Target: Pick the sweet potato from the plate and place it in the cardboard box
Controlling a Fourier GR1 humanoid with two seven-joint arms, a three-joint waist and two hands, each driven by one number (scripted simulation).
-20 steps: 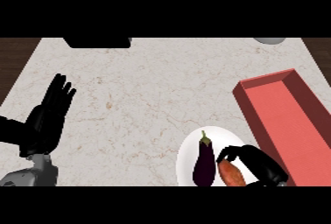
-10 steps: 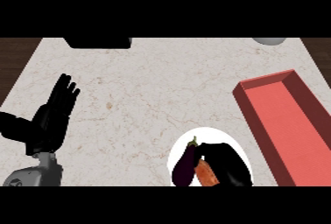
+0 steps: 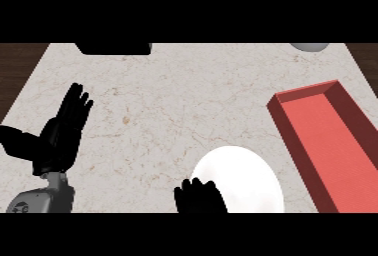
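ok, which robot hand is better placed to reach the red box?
Right. The right robot hand sits at the plate's lower-left edge, the red box on the plate's other side. The left robot hand rests open at the counter's far left. No sweet potato shows.

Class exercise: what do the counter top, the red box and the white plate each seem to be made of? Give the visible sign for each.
Counter top: looks like pale stone, perhaps marble, with fine brown veins. Red box: matte with thin straight walls; could be painted cardboard, the look leaves it open. White plate: smooth, even white, probably glazed ceramic.
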